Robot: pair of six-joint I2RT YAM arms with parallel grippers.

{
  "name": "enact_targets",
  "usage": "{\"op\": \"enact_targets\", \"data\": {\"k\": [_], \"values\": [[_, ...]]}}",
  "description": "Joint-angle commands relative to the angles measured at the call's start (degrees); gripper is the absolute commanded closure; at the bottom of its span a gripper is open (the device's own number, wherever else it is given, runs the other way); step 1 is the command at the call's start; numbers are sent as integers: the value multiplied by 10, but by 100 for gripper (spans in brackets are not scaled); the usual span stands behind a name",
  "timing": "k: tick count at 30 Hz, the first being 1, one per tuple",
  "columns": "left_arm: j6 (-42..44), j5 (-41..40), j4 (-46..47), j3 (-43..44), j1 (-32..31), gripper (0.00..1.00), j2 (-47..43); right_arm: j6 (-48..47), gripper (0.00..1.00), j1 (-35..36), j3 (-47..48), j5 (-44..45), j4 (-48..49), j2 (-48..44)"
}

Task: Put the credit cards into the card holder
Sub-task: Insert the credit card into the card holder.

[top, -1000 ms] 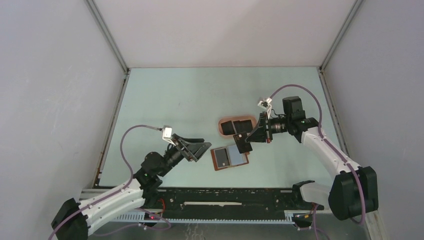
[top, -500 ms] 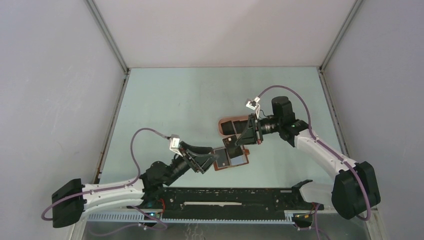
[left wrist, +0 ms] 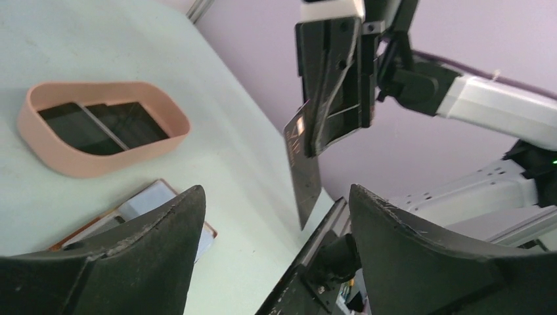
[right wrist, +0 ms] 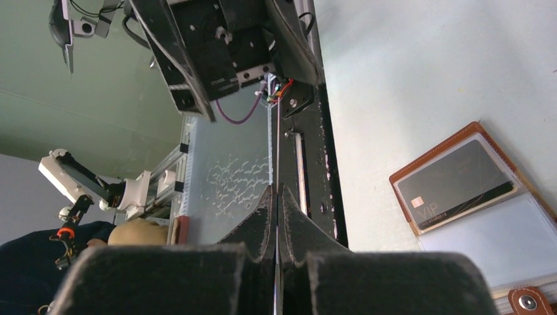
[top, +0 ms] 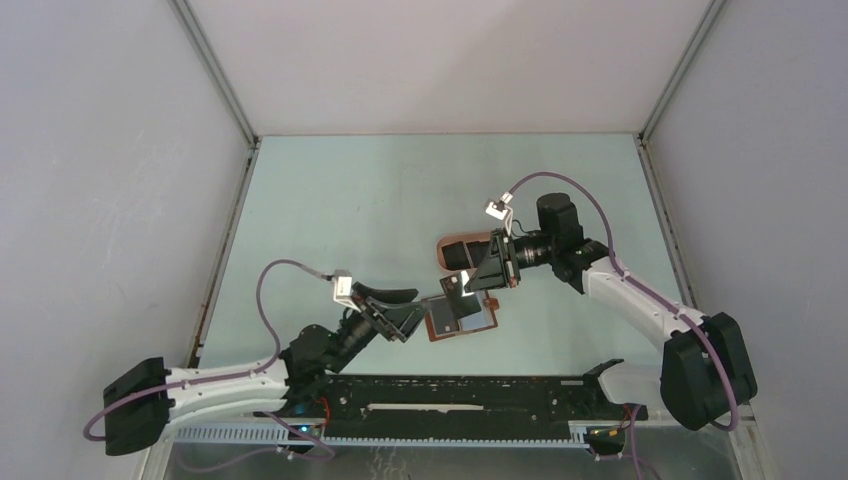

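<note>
Salmon-pink oval plastic tray [top: 441,255] sits just right of frame centre in the top view, flat on the pale mint-green tabletop [top: 380,190]. In the left wrist view the tray is at upper left. Plain grey enclosure walls [top: 100,170] stand left, right and back. A silver metal corner strut [top: 212,70] slants at upper left. A black rail [top: 450,392] runs along the bottom edge.

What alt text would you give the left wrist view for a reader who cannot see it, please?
The right gripper pinches a black credit card on edge above the table, framed by the open left gripper. A pink tray holding two dark cards sits left, the card holder nearer.
</note>
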Motion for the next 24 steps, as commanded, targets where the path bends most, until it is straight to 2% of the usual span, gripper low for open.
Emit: {"op": "enact_targets", "data": {"k": [1,15,18,22,23,24], "values": [[21,-11,42,37,-1,18,61,30,100,2,-6,-1,48,-2],[-39,145,248,61,55,53,249,72,100,18,-6,-16,96,60],[-58,162,291,48,73,58,273,57,100,23,3,-16,80,76],[-76,195,296,44,100,63,283,4,100,44,25,-7,31,90],[-79,209,295,43,105,67,284,-8,100,49,29,-4,11,89],[-81,219,293,43,109,74,285,-18,100,53,31,0,3,87]]}}
